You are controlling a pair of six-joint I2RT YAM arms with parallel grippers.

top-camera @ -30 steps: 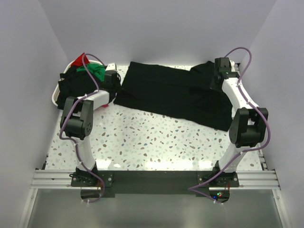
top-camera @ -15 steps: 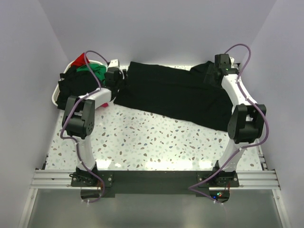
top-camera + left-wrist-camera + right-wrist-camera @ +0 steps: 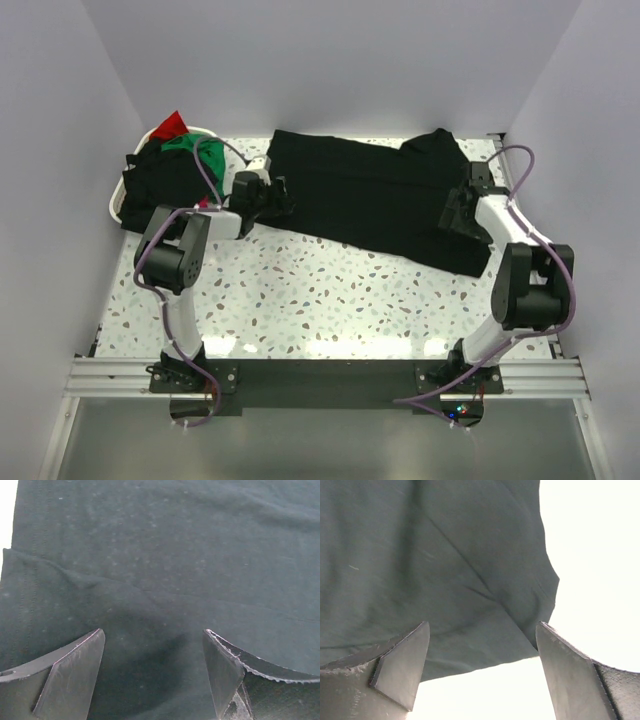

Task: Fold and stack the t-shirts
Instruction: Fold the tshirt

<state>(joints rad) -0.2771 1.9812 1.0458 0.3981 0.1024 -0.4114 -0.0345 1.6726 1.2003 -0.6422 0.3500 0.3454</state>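
A black t-shirt [image 3: 370, 190] lies spread flat across the back of the table, with a folded flap at its far right. My left gripper [image 3: 277, 196] hovers open over the shirt's left edge. In the left wrist view black cloth [image 3: 160, 555] fills the space under the open left gripper [image 3: 153, 632], and nothing sits between the fingers. My right gripper [image 3: 453, 214] is open above the shirt's near right corner. The right wrist view shows that corner's hem [image 3: 445, 555] below the right gripper [image 3: 483, 625]. More t-shirts, black [image 3: 160, 180], green [image 3: 205, 152] and red [image 3: 172, 125], are piled at the far left.
The piled shirts sit in a white basket [image 3: 115, 208] at the far left corner. Grey walls close in the table on three sides. Speckled tabletop [image 3: 330, 290] stretches between the shirt and the arm bases. Purple cables loop off both arms.
Both grippers went from shut to open and let go of the black shirt. The left one moved right and nearer over the left edge; the right one came from the far corner to the near right corner.
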